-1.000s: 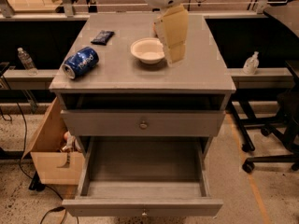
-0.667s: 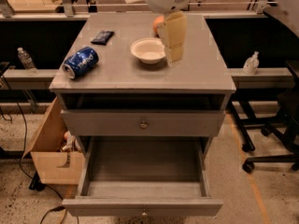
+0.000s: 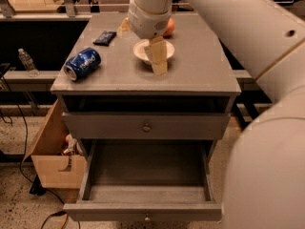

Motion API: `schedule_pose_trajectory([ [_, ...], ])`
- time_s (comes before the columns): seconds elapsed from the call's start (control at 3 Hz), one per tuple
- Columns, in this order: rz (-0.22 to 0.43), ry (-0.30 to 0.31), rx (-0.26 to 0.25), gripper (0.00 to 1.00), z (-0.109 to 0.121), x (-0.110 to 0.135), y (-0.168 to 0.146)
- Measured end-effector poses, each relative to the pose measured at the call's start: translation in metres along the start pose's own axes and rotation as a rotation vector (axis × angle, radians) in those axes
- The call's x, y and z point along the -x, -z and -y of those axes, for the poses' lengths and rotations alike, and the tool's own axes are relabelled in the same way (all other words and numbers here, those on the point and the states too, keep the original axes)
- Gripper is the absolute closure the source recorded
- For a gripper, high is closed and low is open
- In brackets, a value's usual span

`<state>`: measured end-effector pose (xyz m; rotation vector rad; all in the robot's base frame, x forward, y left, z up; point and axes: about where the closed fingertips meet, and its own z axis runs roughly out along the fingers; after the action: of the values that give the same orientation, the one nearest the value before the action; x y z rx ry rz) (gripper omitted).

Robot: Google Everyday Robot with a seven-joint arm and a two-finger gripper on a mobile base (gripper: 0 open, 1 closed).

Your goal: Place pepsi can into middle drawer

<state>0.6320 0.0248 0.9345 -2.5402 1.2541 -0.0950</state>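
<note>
Camera view. The gripper (image 3: 157, 61) hangs over the white bowl (image 3: 141, 52) on the cabinet top (image 3: 200, 66); it is fully open. The pepsi can (image 3: 82, 64) lies on its side at the top's left, well apart from the gripper. Below, the middle drawer (image 3: 143, 212) stands pulled out, its grey floor showing; the upper drawer front (image 3: 109, 126) is closed.

Speckled floor (image 3: 14, 199) lies around the grey cabinet (image 3: 95, 125), with an open cardboard box (image 3: 50, 161) standing beside it. The gripper (image 3: 158, 61) hangs above the worktop (image 3: 200, 66), near its middle.
</note>
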Motion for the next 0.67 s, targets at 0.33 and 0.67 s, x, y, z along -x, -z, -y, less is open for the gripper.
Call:
schedule_pose_trajectory([
  [0.33,-0.007,0.007,0.001,0.0,0.0067,-0.0002,-0.0104],
  [0.67,0.013,0.016,0.01,0.0,0.0142,0.0038,-0.0199],
])
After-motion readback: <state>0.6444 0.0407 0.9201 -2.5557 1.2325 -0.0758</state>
